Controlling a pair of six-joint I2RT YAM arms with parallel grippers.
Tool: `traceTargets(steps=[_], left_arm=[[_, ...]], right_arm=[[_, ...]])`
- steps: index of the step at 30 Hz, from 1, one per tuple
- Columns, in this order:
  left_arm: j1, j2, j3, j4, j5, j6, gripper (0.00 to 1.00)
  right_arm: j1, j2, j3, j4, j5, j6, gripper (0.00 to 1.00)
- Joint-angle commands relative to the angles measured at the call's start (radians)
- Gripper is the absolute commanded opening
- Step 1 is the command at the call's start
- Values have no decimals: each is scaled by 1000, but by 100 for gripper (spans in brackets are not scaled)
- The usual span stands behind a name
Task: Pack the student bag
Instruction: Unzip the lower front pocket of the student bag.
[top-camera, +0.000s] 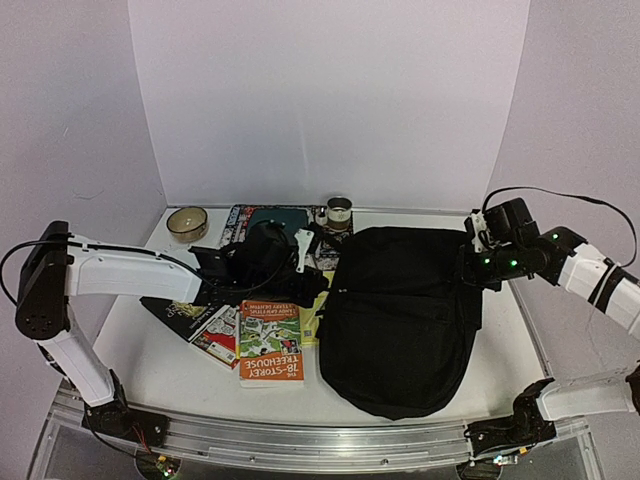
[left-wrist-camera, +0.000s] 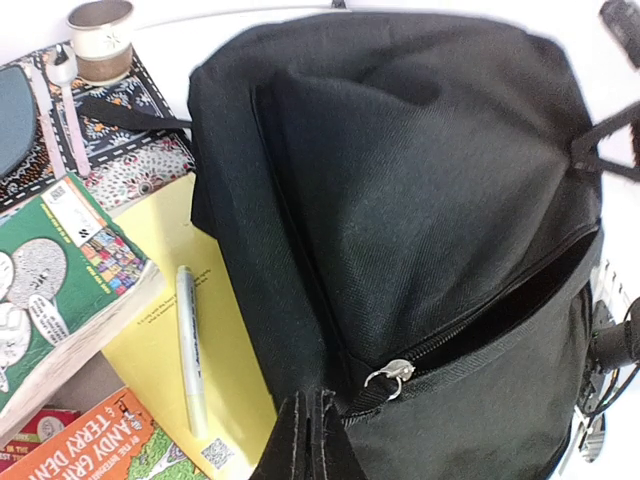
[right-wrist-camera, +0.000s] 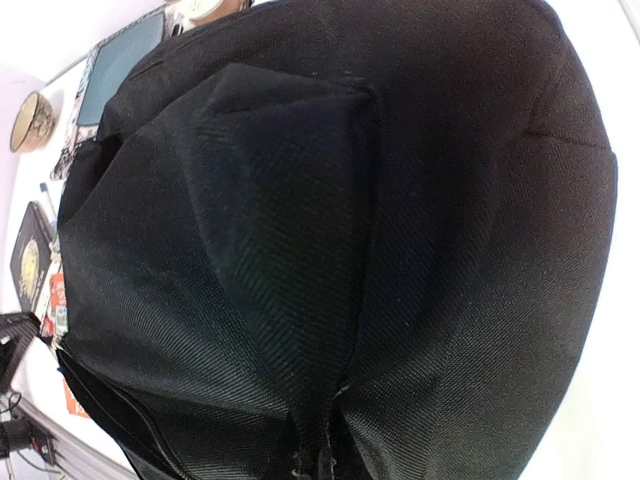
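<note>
A: Left end effector (left-wrist-camera: 308, 440) status?
B: Closed. Fingers pinched together on black fabric at the left edge of the student bag (top-camera: 400, 320), just beside the zipper pull (left-wrist-camera: 392, 374). No gap between them.
A: Right end effector (right-wrist-camera: 315, 455)?
B: Same. It's clamped on a fold of the bag at its right edge. The wrist view is nearly all black cloth, and the fold runs straight into the fingers.
A: Bag position?
B: Lying on the table (top-camera: 170, 370), right of centre, between the two arms. From the left wrist the zip next to that pull gapes partly open. One black strap (left-wrist-camera: 130, 115) trails left across the patterned mat (left-wrist-camera: 130, 165).
A: What else is out?
B: All of it is left of the bag. Yellow folder (left-wrist-camera: 235, 340) touches the bag's edge, with a silver marker (left-wrist-camera: 190, 350) lying on it. Green book (left-wrist-camera: 50, 270) overlaps the folder. Orange Treehouse book (top-camera: 271, 355) sits nearer the arm bases. Dark book (top-camera: 172, 312) is partly under the left arm.
A: Far side?
B: Small cup (left-wrist-camera: 100, 35) at the mat's far corner, teal pad (top-camera: 275, 216) on the same mat. Tan round thing (top-camera: 187, 222) is further left, apart from the rest. Can't tell what it is.
</note>
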Motion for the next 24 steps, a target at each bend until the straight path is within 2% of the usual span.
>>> traceTargets(steps=[1, 5, 10, 13, 18, 24], left_arm=[[45, -44, -29, -59, -98, 4, 0], [42, 6, 13, -28, -11, 31, 0], [40, 58, 46, 20, 41, 75, 0], [41, 86, 63, 29, 61, 99, 0], [40, 107, 69, 29, 81, 119, 0], [41, 103, 59, 29, 106, 125, 0]], right_arm=[[-38, -22, -25, -37, 55, -45, 0], [-37, -13, -47, -34, -33, -102, 2], [-34, -27, -52, -51, -98, -231, 36], [-18, -18, -40, -74, -90, -292, 51], [55, 61, 1, -89, -27, -400, 62], [118, 182, 76, -86, 52, -499, 69]])
